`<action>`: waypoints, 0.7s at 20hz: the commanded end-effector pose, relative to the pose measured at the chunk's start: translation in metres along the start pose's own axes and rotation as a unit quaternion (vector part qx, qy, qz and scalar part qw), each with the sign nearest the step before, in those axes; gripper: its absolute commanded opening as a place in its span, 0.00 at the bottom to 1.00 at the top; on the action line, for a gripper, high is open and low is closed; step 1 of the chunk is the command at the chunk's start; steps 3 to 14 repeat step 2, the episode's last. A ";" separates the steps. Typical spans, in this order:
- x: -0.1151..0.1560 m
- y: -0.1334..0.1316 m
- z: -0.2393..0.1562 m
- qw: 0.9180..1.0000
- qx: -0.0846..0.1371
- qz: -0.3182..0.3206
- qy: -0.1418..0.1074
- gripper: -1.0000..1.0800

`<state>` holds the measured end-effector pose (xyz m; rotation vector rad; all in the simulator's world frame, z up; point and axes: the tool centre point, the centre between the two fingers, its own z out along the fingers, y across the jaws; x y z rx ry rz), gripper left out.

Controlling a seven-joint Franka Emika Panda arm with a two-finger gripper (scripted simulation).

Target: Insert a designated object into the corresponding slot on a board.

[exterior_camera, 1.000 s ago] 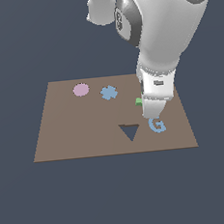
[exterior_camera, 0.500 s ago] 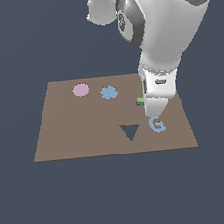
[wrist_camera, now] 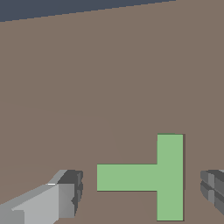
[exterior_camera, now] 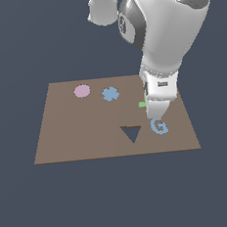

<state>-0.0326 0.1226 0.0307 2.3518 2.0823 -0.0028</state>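
Note:
The light-green T block (wrist_camera: 168,177) sits in its slot in the brown board (wrist_camera: 87,87). My gripper (wrist_camera: 142,189) is open and straddles it, with one fingertip (wrist_camera: 70,192) off the end of its stem and the other (wrist_camera: 213,186) beyond its crossbar. Neither touches it. In the exterior view the gripper (exterior_camera: 154,113) is low over the board (exterior_camera: 64,140), and only a sliver of the green T (exterior_camera: 142,104) shows beside it. Only the thin dark edge of the T-shaped slot shows around the T in the wrist view.
A dark triangular cutout (exterior_camera: 131,133) is near the board's front. A blue letter G (exterior_camera: 159,127) lies just in front of the gripper. A pink disc (exterior_camera: 82,91) and a blue cross-shaped piece (exterior_camera: 110,93) lie at the back.

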 end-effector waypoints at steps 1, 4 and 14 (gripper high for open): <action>0.000 0.000 0.000 1.000 0.000 0.000 0.000 0.96; 0.000 0.000 0.000 1.000 0.000 0.000 0.000 0.96; 0.000 0.000 0.000 1.000 0.000 0.000 0.000 0.96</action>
